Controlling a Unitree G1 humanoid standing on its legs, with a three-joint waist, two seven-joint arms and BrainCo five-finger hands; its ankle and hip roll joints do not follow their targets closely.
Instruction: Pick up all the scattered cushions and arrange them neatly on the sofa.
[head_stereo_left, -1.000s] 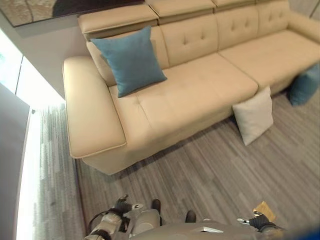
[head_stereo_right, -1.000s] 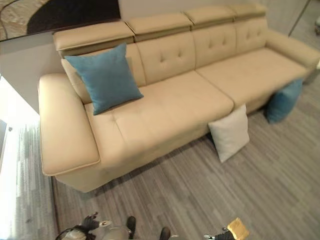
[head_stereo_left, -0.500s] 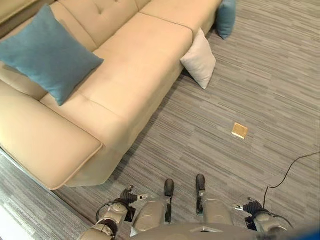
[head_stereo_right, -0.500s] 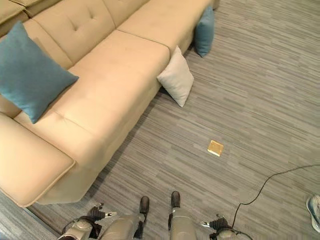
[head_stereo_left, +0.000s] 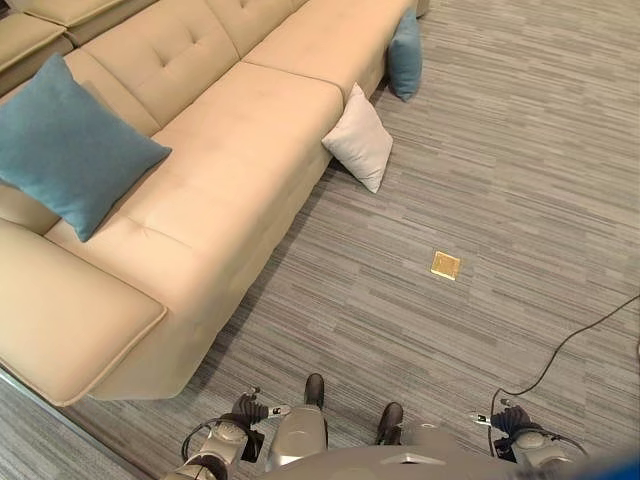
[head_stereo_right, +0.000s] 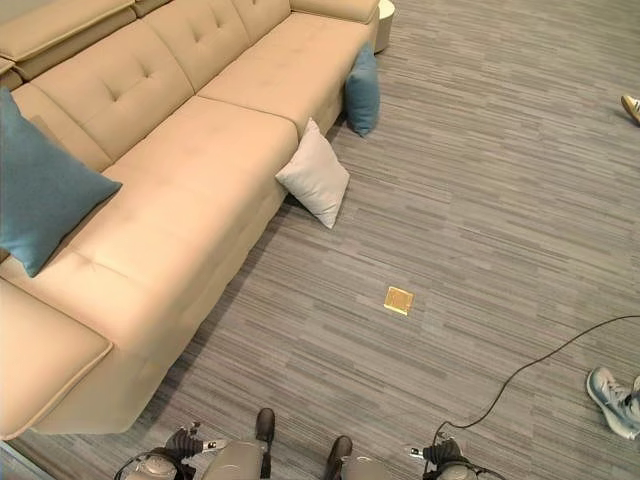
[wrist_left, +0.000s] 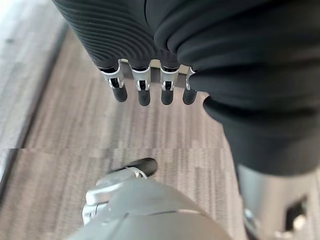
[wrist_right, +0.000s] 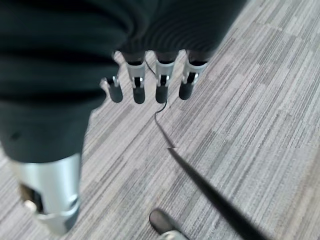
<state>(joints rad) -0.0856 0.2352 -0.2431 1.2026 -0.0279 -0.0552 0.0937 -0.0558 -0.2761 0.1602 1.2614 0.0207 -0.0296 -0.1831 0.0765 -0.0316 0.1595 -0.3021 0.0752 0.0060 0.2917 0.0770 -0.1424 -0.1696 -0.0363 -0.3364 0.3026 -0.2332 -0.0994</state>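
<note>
Both hands hang low, fingers straight and empty: left hand (wrist_left: 142, 92), right hand (wrist_right: 150, 87). Ahead of them, a white cushion (head_stereo_left: 361, 138) and a blue floor cushion (head_stereo_left: 405, 54) lean against the sofa (head_stereo_left: 230, 150); another blue cushion (head_stereo_left: 68, 147) sits on it. The right eye view adds a person's shoe (head_stereo_right: 612, 400). The camera has shifted since before.

Bright, even indoor light, soft shadows, wrist views blurred close up

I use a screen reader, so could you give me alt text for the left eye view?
A beige sofa runs along grey striped flooring, with one blue cushion propped on its seat. A white cushion and a second blue cushion lean against its front, on the floor. A small brass floor plate lies nearby.
</note>
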